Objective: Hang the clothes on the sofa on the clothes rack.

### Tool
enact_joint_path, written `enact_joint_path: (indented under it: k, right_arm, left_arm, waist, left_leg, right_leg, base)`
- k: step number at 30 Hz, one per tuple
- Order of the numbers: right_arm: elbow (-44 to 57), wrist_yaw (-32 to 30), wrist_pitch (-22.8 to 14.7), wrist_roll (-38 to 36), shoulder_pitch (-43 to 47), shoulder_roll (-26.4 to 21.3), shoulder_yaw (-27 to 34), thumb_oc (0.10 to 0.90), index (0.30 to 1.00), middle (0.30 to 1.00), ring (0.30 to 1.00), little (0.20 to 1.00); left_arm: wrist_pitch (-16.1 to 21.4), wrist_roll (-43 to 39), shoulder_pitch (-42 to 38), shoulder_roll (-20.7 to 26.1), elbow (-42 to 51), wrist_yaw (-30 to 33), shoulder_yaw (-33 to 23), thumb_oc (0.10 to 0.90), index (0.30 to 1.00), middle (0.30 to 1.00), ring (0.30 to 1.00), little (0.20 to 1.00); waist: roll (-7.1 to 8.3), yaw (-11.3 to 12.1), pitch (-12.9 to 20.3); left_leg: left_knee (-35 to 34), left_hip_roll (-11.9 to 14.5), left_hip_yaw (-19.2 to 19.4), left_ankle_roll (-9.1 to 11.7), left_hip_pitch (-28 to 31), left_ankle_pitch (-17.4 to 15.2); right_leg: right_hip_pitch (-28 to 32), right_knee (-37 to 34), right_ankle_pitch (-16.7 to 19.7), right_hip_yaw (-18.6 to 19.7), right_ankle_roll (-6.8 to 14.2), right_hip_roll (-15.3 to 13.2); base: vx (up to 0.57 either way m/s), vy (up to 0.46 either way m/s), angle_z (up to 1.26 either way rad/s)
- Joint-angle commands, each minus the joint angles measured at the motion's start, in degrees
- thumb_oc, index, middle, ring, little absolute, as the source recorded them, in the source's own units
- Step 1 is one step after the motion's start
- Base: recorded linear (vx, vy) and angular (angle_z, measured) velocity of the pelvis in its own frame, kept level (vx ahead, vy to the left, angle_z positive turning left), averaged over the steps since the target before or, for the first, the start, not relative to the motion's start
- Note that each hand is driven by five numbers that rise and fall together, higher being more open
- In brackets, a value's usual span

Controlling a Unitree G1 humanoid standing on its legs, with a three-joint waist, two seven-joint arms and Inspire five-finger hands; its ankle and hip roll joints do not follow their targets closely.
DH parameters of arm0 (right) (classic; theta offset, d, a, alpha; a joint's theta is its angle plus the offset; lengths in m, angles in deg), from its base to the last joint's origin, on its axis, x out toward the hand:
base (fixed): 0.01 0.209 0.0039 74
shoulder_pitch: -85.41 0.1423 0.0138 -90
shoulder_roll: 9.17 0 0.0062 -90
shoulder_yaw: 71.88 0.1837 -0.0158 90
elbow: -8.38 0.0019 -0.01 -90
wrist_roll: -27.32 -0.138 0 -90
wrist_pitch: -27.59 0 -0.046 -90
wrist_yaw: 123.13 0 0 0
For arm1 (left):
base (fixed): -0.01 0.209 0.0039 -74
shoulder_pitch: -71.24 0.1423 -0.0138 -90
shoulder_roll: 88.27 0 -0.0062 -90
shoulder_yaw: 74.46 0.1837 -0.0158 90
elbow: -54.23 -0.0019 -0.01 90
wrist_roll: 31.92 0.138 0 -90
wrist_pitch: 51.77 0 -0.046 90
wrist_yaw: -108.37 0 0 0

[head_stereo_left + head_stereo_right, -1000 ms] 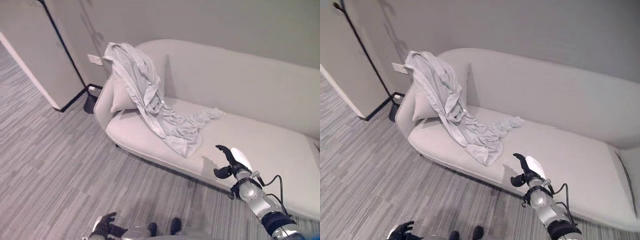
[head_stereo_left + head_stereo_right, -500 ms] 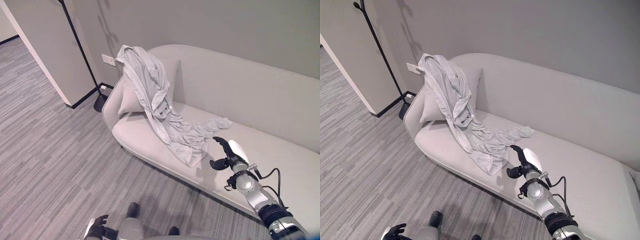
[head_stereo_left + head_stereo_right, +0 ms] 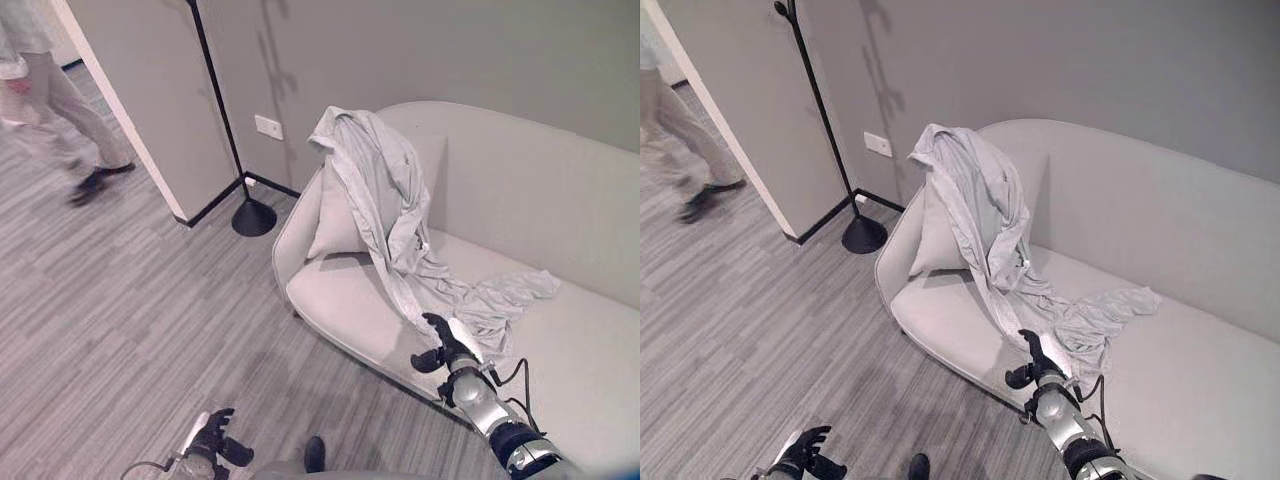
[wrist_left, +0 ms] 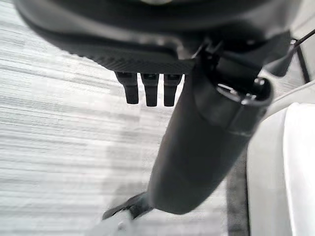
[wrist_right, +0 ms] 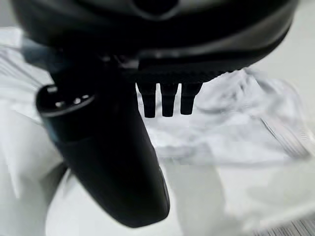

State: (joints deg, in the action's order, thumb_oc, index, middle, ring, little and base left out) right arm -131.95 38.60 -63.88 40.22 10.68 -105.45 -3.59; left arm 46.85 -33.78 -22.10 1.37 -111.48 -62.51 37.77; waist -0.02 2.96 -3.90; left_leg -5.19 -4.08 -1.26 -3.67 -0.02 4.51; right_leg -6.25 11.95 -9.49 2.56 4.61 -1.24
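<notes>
While eye views show grey garment [image 3: 395,215] draping sofa [image 3: 1200,300], right robot hand [image 3: 443,345] released beside hem, wrist view blurry.

Lounge or office corner: pale sofa [image 3: 560,210], coat stand [image 3: 225,120] (black), grey carpet [image 3: 120,300].

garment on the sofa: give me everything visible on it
The garment is a light grey, thin, crinkled cloth. Its top is draped over the sofa backrest corner at the armrest end, covering part of a cushion leaning there. It trails down onto the seat in bunched folds, one flap spreading toward the seat's middle, its lower edge near the seat's front edge. The right hand, fingers open, is at that lower edge; contact can't be confirmed.
</notes>
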Motion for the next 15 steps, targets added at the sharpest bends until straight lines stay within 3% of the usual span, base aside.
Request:
enact_joint_path:
  k: [1, 9, 10, 11, 13, 14, 15]
  right_arm:
    - [0.34, -7.18, -0.69, 1.51, 7.52, -8.5, 3.03, 0.8, 0.9, 0.9, 0.9, 0.9]
    - [2.33, -9.71, -0.08, 4.42, 4.42, -8.75, 4.87, 0.8, 0.9, 0.9, 0.9, 0.9]
    - [2.88, -8.98, -1.03, 2.92, 3.85, -8.56, 4.56, 0.8, 0.9, 0.9, 0.9, 0.9]
    - [2.87, -8.98, -1.03, 2.93, 3.83, -8.57, 4.53, 0.8, 0.9, 0.9, 0.9, 0.9]
    - [2.43, -8.48, -1.12, 2.29, 3.85, -8.65, 3.94, 0.8, 0.9, 0.9, 0.9, 0.9]
    - [0.81, -8.4, -1.21, 1.0, 5.1, -8.65, 3.13, 0.8, 0.9, 0.9, 0.9, 0.9]
    - [-0.05, -8.5, -1.25, 0.22, 5.51, -8.69, 2.93, 0.8, 0.9, 0.9, 0.9, 0.9]
  left_arm:
    - [1.45, 1.49, -1.4, -2.72, 0.22, -0.25, 1.06, 0.8, 0.9, 0.9, 0.9, 0.9]
    - [1.23, 4.22, 1.15, -7.03, 0.69, -0.44, 4.34, 0.8, 0.9, 0.9, 0.9, 0.9]
    - [1.14, 3.52, 0.86, -6.99, 1.3, -0.4, 4.22, 0.8, 0.9, 0.9, 0.9, 0.9]
    - [1.14, 3.52, 0.89, -7.01, 1.3, -0.41, 4.22, 0.8, 0.9, 0.9, 0.9, 0.9]
    - [1.21, 2.08, 0.28, -6.92, 2.04, 0.32, 3.87, 0.8, 0.9, 0.9, 0.9, 0.9]
    - [1.18, 0.16, 0.22, -7.0, 2.96, 1.01, 3.92, 0.8, 0.9, 0.9, 0.9, 0.9]
    - [1.32, -0.42, 0.47, -7.01, 3.53, 1.18, 4.01, 0.8, 0.9, 0.9, 0.9, 0.9]
  waist:
    - [0.31, 0.33, -3.64]
    - [1.08, -0.04, -2.88]
    - [1.76, -0.02, -3.87]
    - [1.53, -0.08, -3.92]
    - [1.58, 0.23, -5.56]
    - [1.0, 0.74, -6.13]
    - [0.8, 1.04, -6.16]
  left_leg:
    - [0.19, 1.08, -2.6, 1.06, 1.07, -5.79]
    - [1.67, 1.73, -4.13, 2.41, 3.11, -7.24]
    - [13.04, 1.37, -3.71, 3.82, -0.6, -10.38]
    - [14.03, 1.55, -3.8, 3.85, -0.85, -11.21]
    - [26.11, 1.18, -4.9, 5.17, -6.76, -9.86]
    - [31.51, 0.05, -6.44, 4.57, -10.61, -8.64]
    - [30.06, -0.55, -6.82, 4.27, -11.01, -9.41]
  right_leg:
    - [6.11, -13.54, 7.67, -3.24, -2.25, 0.95]
    - [10.47, -16.95, 7.03, -3.68, -3.62, 2.46]
    - [12.31, -16.95, 6.18, -4.13, -4.6, 2.65]
    - [12.52, -16.95, 6.05, -4.18, -4.61, 2.88]
    - [13.92, -16.95, 6.11, -4.8, -5.81, 3.31]
    - [14.75, -16.95, 5.73, -5.16, -6.15, 3.85]
    - [15.04, -16.95, 5.44, -5.1, -5.85, 3.75]
  base:
    - [0.12, -0.163, -0.16]
    - [0.1, -0.17, 0.29]
    - [0.08, -0.264, 0.09]
    - [0.0, -0.259, 0.17]
    - [-0.03, -0.134, 0.26]
    - [0.05, -0.102, 0.14]
    - [0.09, -0.06, -0.01]
